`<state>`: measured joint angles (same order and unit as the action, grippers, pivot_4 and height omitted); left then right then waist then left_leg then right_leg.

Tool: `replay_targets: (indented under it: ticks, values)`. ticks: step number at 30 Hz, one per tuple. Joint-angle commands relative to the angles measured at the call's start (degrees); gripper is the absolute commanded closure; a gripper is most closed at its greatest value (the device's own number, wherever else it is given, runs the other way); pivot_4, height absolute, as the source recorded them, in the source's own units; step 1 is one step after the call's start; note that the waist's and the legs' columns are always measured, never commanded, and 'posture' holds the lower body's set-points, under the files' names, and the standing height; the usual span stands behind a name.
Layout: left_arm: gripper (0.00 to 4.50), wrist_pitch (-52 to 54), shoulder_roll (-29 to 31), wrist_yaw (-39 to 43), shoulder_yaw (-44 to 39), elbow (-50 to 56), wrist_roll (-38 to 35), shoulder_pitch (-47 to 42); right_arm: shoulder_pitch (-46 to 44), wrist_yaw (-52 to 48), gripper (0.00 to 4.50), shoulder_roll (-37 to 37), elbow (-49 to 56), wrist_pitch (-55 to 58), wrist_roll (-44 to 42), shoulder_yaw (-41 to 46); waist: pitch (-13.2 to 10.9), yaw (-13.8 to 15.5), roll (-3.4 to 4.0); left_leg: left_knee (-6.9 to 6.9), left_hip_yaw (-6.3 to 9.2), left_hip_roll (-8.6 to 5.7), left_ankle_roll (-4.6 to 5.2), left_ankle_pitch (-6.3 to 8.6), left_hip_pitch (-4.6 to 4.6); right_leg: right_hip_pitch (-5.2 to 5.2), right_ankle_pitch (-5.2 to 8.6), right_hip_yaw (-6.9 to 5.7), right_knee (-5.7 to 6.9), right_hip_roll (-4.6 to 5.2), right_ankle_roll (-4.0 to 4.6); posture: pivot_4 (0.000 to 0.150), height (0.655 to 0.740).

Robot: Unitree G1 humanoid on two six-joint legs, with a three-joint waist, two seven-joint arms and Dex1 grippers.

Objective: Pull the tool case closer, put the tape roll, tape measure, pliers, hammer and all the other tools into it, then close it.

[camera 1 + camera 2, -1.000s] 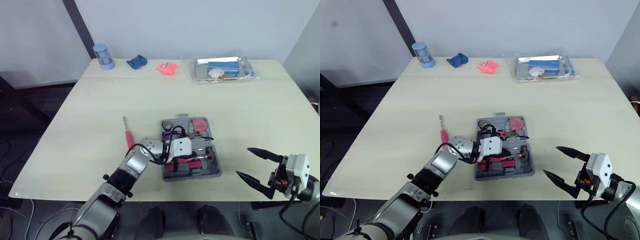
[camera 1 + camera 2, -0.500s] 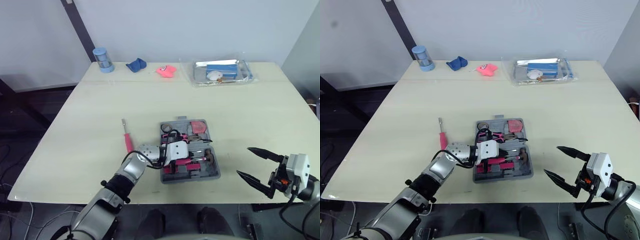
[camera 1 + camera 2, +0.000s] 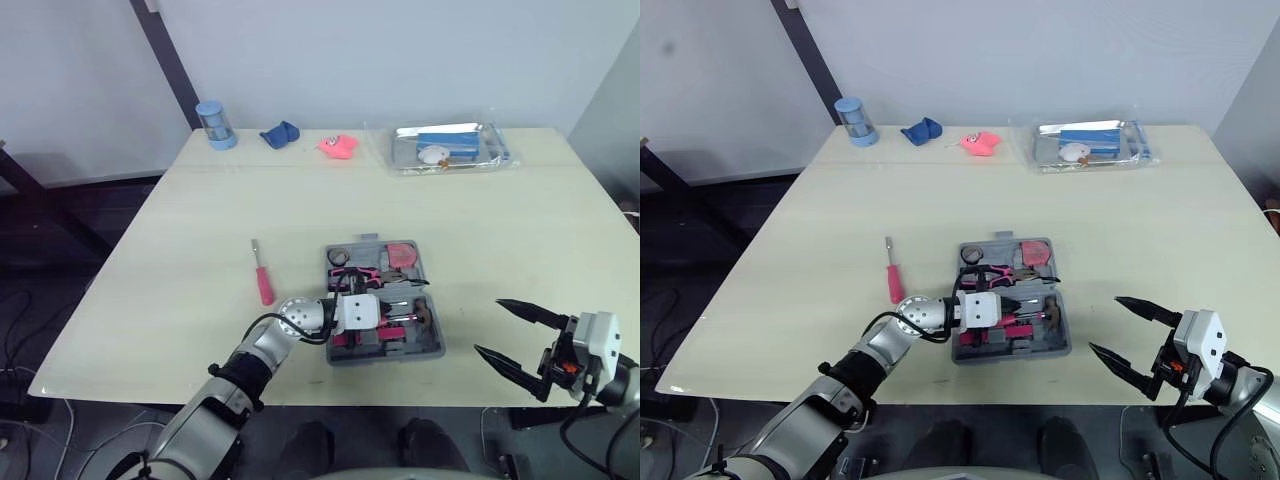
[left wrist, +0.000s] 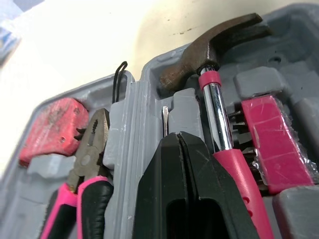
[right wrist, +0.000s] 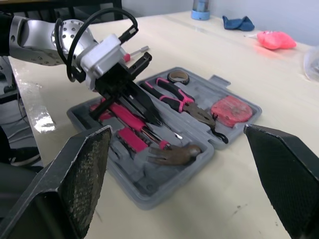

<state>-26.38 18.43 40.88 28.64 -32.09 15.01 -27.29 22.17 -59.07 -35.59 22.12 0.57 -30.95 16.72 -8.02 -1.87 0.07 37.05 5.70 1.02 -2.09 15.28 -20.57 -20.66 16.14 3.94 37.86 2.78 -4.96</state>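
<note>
The grey tool case (image 3: 436, 343) lies open near the table's front edge. In it are a tape roll (image 3: 338, 256), a red tape measure (image 3: 402, 253), pink-handled pliers (image 4: 92, 144) and a hammer (image 4: 209, 42). My left gripper (image 4: 177, 135) is shut, low over the case's middle beside the hammer's shaft. A thin metal tip shows just past its fingertips. A pink-handled screwdriver (image 3: 261, 280) lies on the table left of the case. My right gripper (image 3: 487, 326) hangs open over the table's front right part, nothing between its fingers.
Along the far edge of the table (image 3: 180, 250) stand a blue cylinder (image 3: 214, 124), a blue cloth (image 3: 280, 133), a pink object (image 3: 338, 145) and a clear plastic tray (image 3: 445, 147) with small items. Bare tabletop surrounds the case on the left, right and beyond.
The head view has shifted a little. My left gripper has slid slightly toward the case's near half and sits lower. The right gripper has held still.
</note>
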Motion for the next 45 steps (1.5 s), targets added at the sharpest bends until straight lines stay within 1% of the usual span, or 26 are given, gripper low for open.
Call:
replay_targets:
  ticks: [1, 4, 7, 10, 16, 19, 20, 23, 26, 29, 32, 36, 40, 45]
  values:
    - [4.43, 7.65, 0.93, 0.5, 1.39, -7.32, 3.42, 3.19, 0.35, 0.39, 0.0, 0.09, 2.24, -1.15, -0.98, 1.78, 0.17, -0.03, 0.14, -0.01, -0.01, 0.0, 0.0, 0.0, 0.0, 0.01, 0.02, 0.01, 0.0, 0.0, -0.03, 0.15, 0.74]
    - [4.43, 8.25, 2.11, 3.15, 2.26, -7.76, 4.04, 3.45, 0.08, 0.63, 0.0, 0.09, 2.26, -1.06, -1.01, 1.49, 0.23, -0.04, 0.13, -0.01, -0.01, -0.01, 0.0, 0.0, 0.0, 0.04, 0.03, 0.03, 0.0, 0.0, -0.04, 0.15, 0.74]
    - [4.43, 13.81, 1.17, 4.06, -0.39, -8.55, 1.01, 3.67, -0.33, 0.85, 0.0, 0.15, 2.11, -1.08, -0.92, 1.09, 0.4, -0.1, 0.11, -0.02, 0.0, -0.01, 0.0, 0.0, 0.0, 0.05, 0.03, 0.03, 0.01, -0.01, -0.04, 0.15, 0.74]
    - [4.43, 19.08, 0.7, 8.87, -2.45, -7.04, -3.95, 4.8, -0.75, 0.91, 0.0, 0.19, 1.86, -1.08, -0.77, 0.72, 0.48, -0.31, -0.01, -0.02, 0.0, -0.01, 0.0, 0.0, 0.0, 0.05, 0.03, 0.03, 0.01, -0.01, -0.03, 0.15, 0.74]
    - [4.43, 21.91, 0.96, 10.75, -2.65, -5.19, -5.68, 5.24, -0.93, 0.96, 0.0, 0.24, 1.82, -1.02, -0.7, 0.61, 0.65, -0.51, -0.25, -0.22, 0.0, 0.02, 0.0, 0.0, 0.1, 0.05, 0.05, 0.04, 0.0, -0.04, -0.01, 0.15, 0.74]
    - [4.43, 27.95, 0.14, 21.08, -7.07, -3.16, -16.55, 6.64, -2.01, 1.26, 0.0, 0.06, 1.74, -0.55, -0.52, 0.08, 0.64, -0.79, -0.32, -0.25, -0.01, 0.02, 0.0, 0.0, 0.09, 0.04, 0.05, 0.05, -0.02, -0.04, -0.01, 0.15, 0.74]
    - [4.43, 28.94, 0.15, 23.82, -7.77, -2.31, -18.79, 7.1, -2.31, 1.36, 0.0, 0.04, 1.73, -0.43, -0.44, -0.08, 0.63, -0.82, -0.32, -0.31, -0.03, 0.05, 0.0, 0.0, 0.1, -0.01, 0.07, 0.06, -0.02, -0.06, 0.02, 0.15, 0.74]
    - [4.43, 27.88, 0.24, 26.17, -8.21, -2.14, -19.92, 7.25, -2.49, 1.73, 0.0, 0.01, 2.15, -0.09, -0.47, -0.14, 0.58, -0.63, -0.36, -0.54, -0.01, 0.05, 0.0, 0.0, 0.33, -0.09, 0.16, 0.05, -0.04, -0.07, 0.17, 0.15, 0.74]
    - [4.43, 26.53, 0.19, 27.03, -8.49, -2.88, -20.14, 7.07, -2.47, 2.07, 0.0, -0.03, 2.57, 0.18, -0.38, -0.22, 0.59, -0.38, -0.34, -0.66, -0.01, 0.04, -0.01, 0.01, 0.3, -0.09, 0.17, 0.05, -0.2, -0.05, 0.24, 0.15, 0.74]
    - [4.43, 23.76, 0.48, 29.94, -8.6, -2.77, -20.87, 7.68, -2.53, 2.6, 0.0, -0.15, 3.01, 0.43, -0.36, -0.12, 0.57, -0.49, -0.3, -0.68, -0.03, 0.03, 0.3, 0.2, 0.27, -0.09, 0.16, 0.05, -0.32, -0.04, 0.37, 0.15, 0.74]
    - [4.43, 19.07, 1.23, 30.31, -7.67, -4.72, -18.54, 7.86, -2.32, 2.88, 0.0, -0.21, 3.49, 0.66, -0.43, -0.08, 0.55, -0.5, -0.29, -0.7, -0.03, 0.03, 0.47, 0.3, 0.29, -0.09, 0.22, 0.05, -0.34, -0.04, 0.44, 0.15, 0.74]
    - [4.43, 13.41, 1.27, 30.62, -7.45, -6.29, -17.65, 8.32, -2.29, 3.08, 0.0, -0.41, 3.66, 0.97, -0.47, 0.05, 0.54, -0.49, -0.26, -0.7, -0.03, 0.03, 0.53, 0.34, 0.3, -0.09, 0.25, 0.05, -0.33, -0.04, 0.45, 0.15, 0.74]
    - [4.43, 9.0, 0.55, 29.8, -8.61, -8.17, -18.19, 8.01, -2.77, 3.23, 0.0, -0.53, 3.57, 1.33, -0.41, -0.06, 0.53, -0.5, -0.24, -0.7, -0.03, 0.03, 0.54, 0.35, 0.3, -0.09, 0.26, 0.05, -0.33, -0.04, 0.45, 0.15, 0.74]
    - [4.43, 6.52, 0.25, 31.74, -9.0, -8.87, -19.47, 8.24, -2.94, 3.13, 0.0, -0.67, 3.68, 1.6, -0.44, -0.1, 0.52, -0.5, -0.22, -0.7, -0.04, 0.03, 0.54, 0.35, 0.3, -0.09, 0.27, 0.05, -0.33, -0.04, 0.43, 0.15, 0.74]
